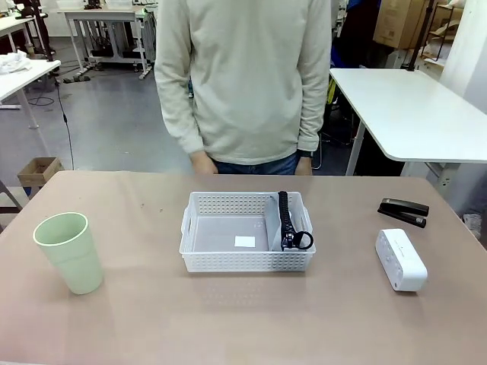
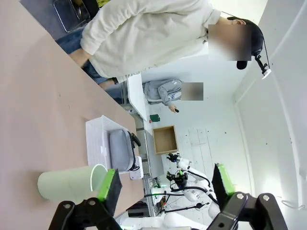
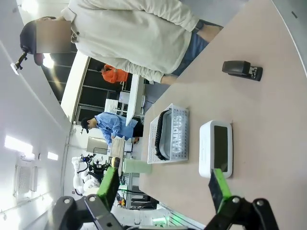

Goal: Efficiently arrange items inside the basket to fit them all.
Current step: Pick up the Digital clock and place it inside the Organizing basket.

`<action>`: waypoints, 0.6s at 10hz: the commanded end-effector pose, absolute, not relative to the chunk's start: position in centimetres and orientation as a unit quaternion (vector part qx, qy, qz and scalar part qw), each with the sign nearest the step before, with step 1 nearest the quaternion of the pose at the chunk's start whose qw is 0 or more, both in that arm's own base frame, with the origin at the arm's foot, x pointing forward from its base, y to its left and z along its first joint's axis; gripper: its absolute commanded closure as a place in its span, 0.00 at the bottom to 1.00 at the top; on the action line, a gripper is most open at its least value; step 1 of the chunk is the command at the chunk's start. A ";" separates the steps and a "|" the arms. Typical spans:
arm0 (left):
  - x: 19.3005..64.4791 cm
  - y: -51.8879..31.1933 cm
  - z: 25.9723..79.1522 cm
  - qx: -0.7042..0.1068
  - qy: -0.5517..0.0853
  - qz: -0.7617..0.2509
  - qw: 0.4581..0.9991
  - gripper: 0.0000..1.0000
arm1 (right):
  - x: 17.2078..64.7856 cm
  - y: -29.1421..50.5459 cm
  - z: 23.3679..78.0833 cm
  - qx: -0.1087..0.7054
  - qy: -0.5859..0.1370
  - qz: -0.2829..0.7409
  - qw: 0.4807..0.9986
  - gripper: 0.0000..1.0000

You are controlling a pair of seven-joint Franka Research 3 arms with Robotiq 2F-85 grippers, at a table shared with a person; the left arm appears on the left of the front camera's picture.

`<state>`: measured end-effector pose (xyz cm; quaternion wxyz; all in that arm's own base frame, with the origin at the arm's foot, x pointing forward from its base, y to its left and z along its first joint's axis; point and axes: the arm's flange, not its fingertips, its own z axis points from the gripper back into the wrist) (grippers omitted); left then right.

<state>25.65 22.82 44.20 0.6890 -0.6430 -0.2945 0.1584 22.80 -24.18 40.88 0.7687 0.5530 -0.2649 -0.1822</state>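
In the middle of the front view, I see the basket point(image 1: 243, 262) sitting square on the table point(image 1: 228, 327), its long side facing me. The grey pouch point(image 1: 283, 220) is inside it, standing on edge against the right-hand end with a black watch draped over its top and the strap's loop at the near corner. The rest of the basket floor is bare apart from a small white label point(image 1: 245, 241) near the middle.

At the lower left of that view, the green cup point(image 1: 68, 252) stands upright on the table with its mouth up, well apart from the basket. At the right, the white box point(image 1: 400, 259) lies flat, also clear of the basket, its long axis running away from me. The black stapler point(image 1: 403, 212) rests just beyond it, nearer the far right edge, and the two are not touching. A person point(image 1: 243, 76) in a pale sweatshirt stands at the far edge of the table behind the basket, arms hanging down.

At the bottom of the left wrist view, the left gripper point(image 2: 165, 187) has its green pads spread wide with nothing between them. It is up off the table, with the cup and basket farther off in the lower left of that frame. At the bottom of the right wrist view, the right gripper point(image 3: 163, 188) is likewise fully spread and empty, and the white box and basket lie ahead of it in mid-frame.
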 end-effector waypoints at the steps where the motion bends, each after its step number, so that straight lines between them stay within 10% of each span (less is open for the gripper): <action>1: 25.5 23.0 44.2 -0.643 -0.299 0.147 0.690 0.00 | 23.2 -22.0 41.8 0.509 -0.259 -0.184 0.800 0.00; 6: 25.5 23.0 44.2 -0.643 -0.299 0.147 0.690 0.00 | 27.4 -6.0 45.3 0.243 -0.217 -0.063 0.943 0.00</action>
